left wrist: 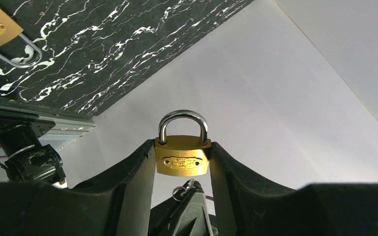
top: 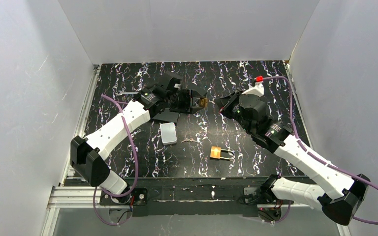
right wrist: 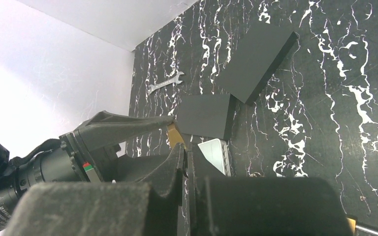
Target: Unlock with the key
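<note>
Top external view: two white robot arms reach over a black table veined with white marble streaks [top: 142, 162], inside plain white walls. The left gripper [top: 193, 101] is clamped on a small brass padlock [top: 203, 102] with a curved steel shackle and holds it in the air above the far middle of the table. The right gripper [top: 222, 104] faces it from just beside, its fingers pressed together.

The left wrist view shows the brass padlock [left wrist: 182, 161] upright between the two black fingers [left wrist: 133, 172], with the shackle seated in the body. A small metal ring [left wrist: 179, 191] sits on the dark tip just below it. Whether that tip touches the lock cannot be told.

On the table lie a second brass padlock [top: 220, 153], a small bunch of keys [top: 188, 140], a pale rectangular plastic box [top: 168, 132], a flat black slab [top: 166, 116] and a small steel spanner [top: 126, 92].
</note>
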`<state>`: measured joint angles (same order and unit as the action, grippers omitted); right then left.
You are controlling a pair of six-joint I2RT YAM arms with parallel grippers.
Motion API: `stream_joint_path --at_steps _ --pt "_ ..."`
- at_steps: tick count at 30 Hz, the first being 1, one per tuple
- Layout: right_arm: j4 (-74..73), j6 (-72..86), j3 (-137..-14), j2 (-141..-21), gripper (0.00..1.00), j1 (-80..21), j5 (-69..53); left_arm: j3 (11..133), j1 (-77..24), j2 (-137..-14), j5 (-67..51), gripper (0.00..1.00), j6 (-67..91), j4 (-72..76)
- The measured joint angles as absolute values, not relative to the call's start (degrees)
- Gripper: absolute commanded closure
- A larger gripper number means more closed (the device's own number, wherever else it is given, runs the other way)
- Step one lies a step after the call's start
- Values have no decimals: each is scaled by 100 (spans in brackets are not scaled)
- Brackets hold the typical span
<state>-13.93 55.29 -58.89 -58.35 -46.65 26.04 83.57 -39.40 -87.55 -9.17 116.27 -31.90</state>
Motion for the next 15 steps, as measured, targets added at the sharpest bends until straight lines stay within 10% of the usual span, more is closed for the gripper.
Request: stream_joint_path --at_steps 15 --pt "-1179 5374 -5819 -5850 99 -4668 2532 8287 -3940 -8731 -1044 100 11764 -3210"
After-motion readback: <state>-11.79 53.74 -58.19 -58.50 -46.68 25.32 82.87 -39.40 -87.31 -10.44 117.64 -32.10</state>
